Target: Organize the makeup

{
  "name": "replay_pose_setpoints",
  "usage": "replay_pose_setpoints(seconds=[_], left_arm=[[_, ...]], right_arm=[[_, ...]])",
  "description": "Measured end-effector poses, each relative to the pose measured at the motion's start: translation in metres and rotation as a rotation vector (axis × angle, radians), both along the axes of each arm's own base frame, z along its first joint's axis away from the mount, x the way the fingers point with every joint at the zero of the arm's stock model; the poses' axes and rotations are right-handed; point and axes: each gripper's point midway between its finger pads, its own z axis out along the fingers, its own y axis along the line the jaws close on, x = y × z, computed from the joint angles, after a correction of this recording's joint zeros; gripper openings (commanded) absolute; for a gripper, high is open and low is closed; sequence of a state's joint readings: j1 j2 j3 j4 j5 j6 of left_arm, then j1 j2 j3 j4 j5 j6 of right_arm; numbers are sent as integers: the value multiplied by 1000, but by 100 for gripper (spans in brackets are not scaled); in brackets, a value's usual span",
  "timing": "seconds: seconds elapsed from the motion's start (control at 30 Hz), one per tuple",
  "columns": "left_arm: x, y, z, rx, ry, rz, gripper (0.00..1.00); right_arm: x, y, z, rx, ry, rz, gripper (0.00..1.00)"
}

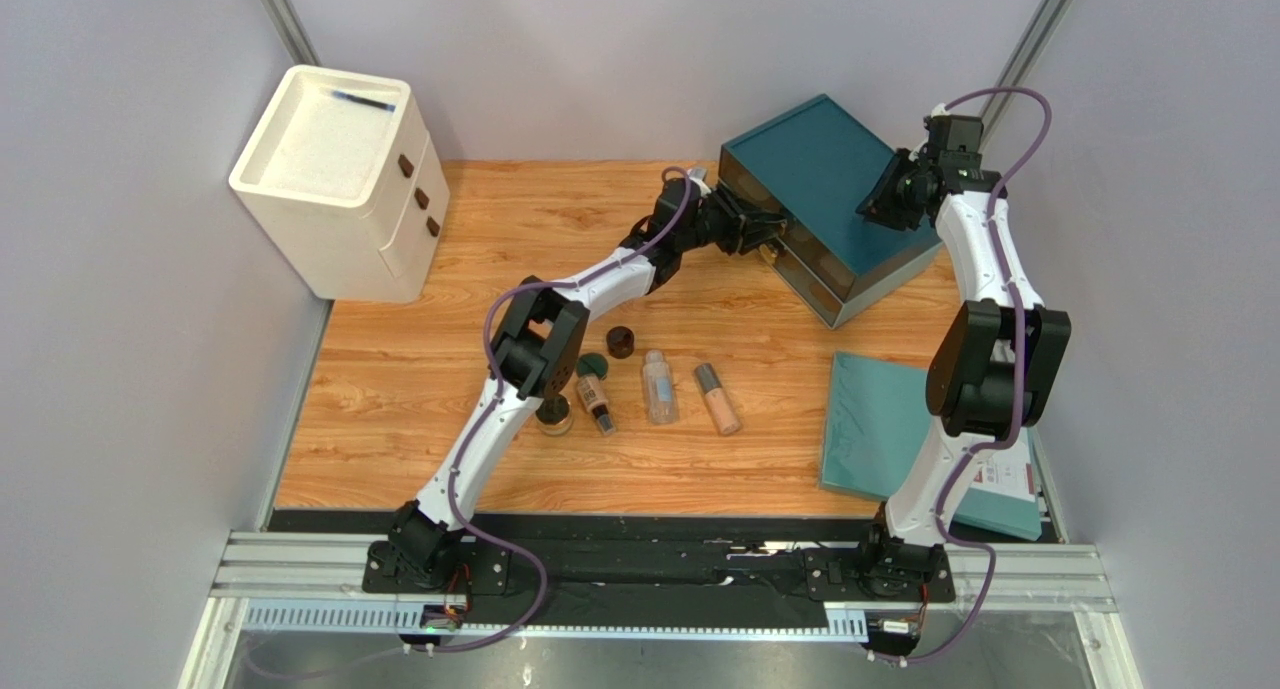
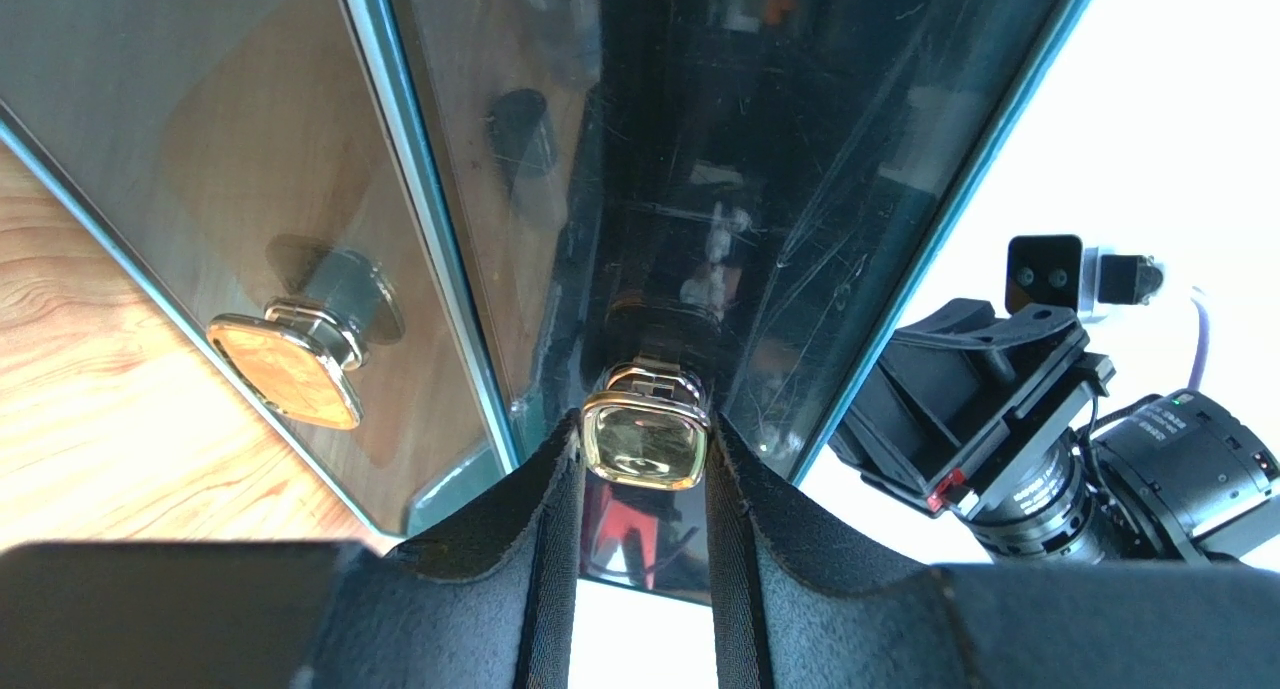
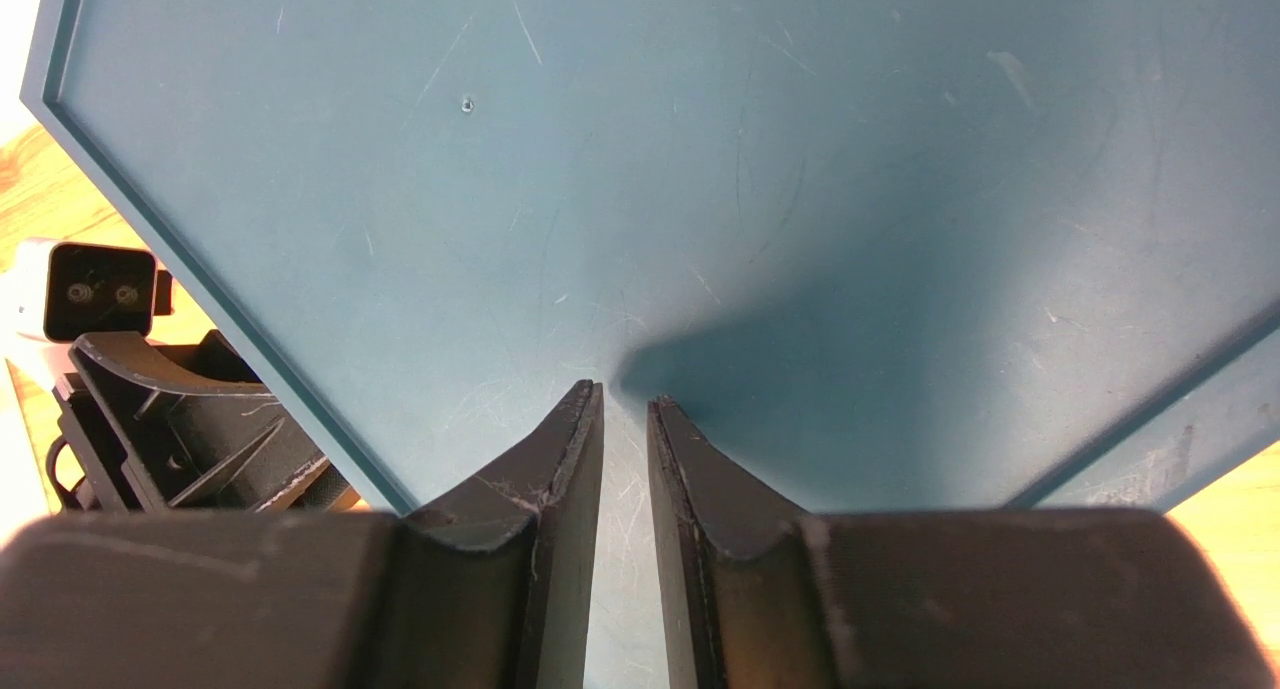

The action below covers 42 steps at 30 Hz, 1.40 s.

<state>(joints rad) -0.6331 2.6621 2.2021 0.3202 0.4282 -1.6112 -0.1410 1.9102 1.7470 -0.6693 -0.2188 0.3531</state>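
Six or so pieces of makeup [image 1: 658,386] lie loose on the table [image 1: 391,404], on the near side of the teal drawer box [image 1: 812,179], none stored yet. My left gripper [image 2: 643,431] pinches the box's gold knob [image 2: 645,442]. My right gripper [image 3: 624,397], jaws a slit apart and empty, rests on its top. Both are well apart from the makeup.
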Motion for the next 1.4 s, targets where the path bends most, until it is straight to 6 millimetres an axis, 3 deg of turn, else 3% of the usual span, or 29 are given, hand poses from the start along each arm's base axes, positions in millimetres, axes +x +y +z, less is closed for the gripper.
replay_pose_setpoints(seconds=[0.37,0.63,0.9,1.0,1.13,1.23,1.33,1.4], left_arm=[[-4,13,-3,-22,-42,79,0],[-29,45,-4,36,-50,94,0],[-65,91,-7,145,-68,111,0],[-73,100,-10,177,-75,105,11],[-79,103,-11,206,-98,87,46],[-85,105,-12,246,-121,57,62],[-96,110,-14,322,-149,11,74],[-101,117,-10,375,-179,-8,75]], right_arm=[[-1,0,-1,-2,-2,2,26],[-1,0,-1,-2,-5,3,26],[-2,1,-1,-2,-15,5,27],[-4,1,-1,-1,-16,7,27],[-5,3,-1,1,-17,14,27],[-6,4,-1,4,-18,20,27],[-6,4,-1,4,-19,21,27],[-6,5,-1,8,-19,24,27]])
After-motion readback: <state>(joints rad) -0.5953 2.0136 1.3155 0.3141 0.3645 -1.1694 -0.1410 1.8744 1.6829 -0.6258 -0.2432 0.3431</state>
